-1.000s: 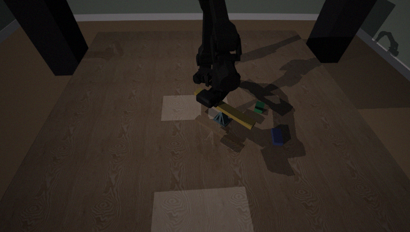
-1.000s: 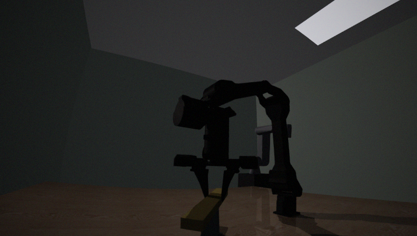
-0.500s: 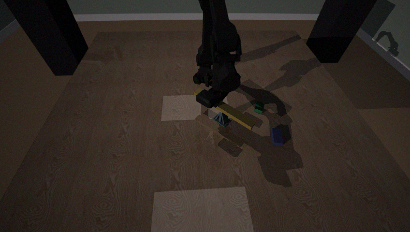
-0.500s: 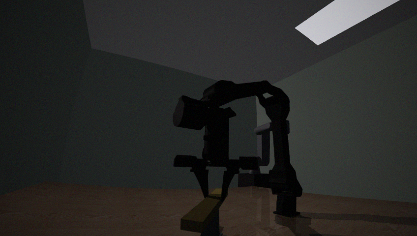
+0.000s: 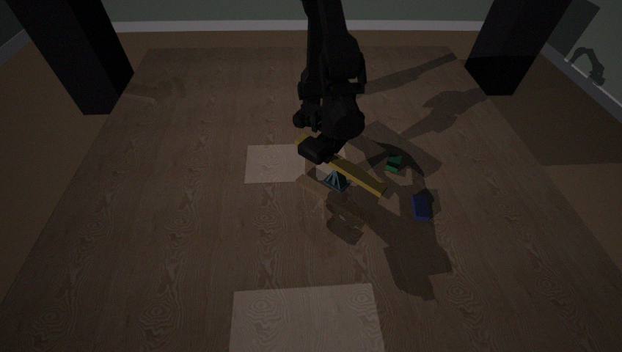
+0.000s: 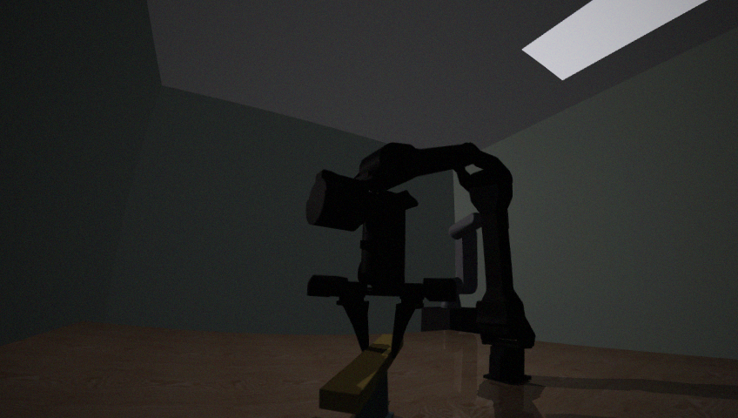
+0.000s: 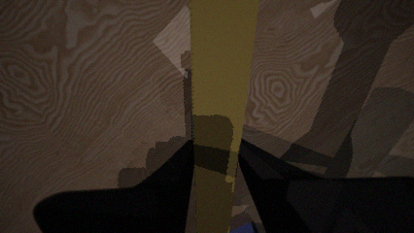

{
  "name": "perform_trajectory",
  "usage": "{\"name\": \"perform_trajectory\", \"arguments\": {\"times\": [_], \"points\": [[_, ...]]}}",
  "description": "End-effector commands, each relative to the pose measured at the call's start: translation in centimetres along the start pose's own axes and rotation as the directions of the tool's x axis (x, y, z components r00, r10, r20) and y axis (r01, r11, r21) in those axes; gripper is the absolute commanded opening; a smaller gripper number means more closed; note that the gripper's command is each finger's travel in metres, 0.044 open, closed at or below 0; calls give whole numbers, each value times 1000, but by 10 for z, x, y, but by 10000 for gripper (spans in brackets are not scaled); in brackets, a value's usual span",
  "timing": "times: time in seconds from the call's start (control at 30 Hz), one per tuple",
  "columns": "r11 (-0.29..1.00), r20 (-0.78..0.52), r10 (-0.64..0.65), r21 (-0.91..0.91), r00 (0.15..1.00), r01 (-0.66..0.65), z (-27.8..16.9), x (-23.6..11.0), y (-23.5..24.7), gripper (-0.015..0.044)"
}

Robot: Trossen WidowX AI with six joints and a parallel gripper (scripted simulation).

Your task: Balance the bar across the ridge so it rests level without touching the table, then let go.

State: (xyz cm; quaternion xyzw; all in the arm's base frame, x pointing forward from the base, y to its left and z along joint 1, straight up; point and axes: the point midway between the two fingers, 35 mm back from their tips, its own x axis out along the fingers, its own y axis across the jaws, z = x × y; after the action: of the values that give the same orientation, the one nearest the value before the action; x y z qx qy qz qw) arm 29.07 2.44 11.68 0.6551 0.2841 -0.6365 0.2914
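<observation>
Fingers of the gripper [image 6: 379,339] are pinching the yellow bar [image 5: 355,175] from both long sides, one dark finger [image 7: 165,180] at the left of it and the other at the right in the wrist view. The bar lies across the small blue-grey ridge [image 5: 336,181], which stands on the wooden table [image 5: 174,226]. In the top view the ridge is under the middle part of the bar, and the gripper holds the bar at the part nearer to the arm's base, so the ridge is just beside the fingers. The far end of the bar points toward a blue block [image 5: 420,206], but they stay apart. A green block [image 5: 394,163] lies on the table near the bar, on its other side from the ridge, not touching it. In the exterior view the near end of the bar seems lifted over the table, with the ridge dark below it; I cannot tell if the bar is exactly level. The arm [image 6: 492,248] bends over from its base and the gripper points straight down.
</observation>
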Motion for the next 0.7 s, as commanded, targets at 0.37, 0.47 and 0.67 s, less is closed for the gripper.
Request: {"name": "perform_trajectory", "arguments": {"times": [0.37, 0.47, 0.67], "points": [[1000, -3, 1, 6, 1000, -1, 0, 2, 0, 0], [1000, -3, 1, 6, 1000, -1, 0, 2, 0, 0], [1000, -2, 1, 6, 1000, -1, 0, 2, 0, 0]]}}
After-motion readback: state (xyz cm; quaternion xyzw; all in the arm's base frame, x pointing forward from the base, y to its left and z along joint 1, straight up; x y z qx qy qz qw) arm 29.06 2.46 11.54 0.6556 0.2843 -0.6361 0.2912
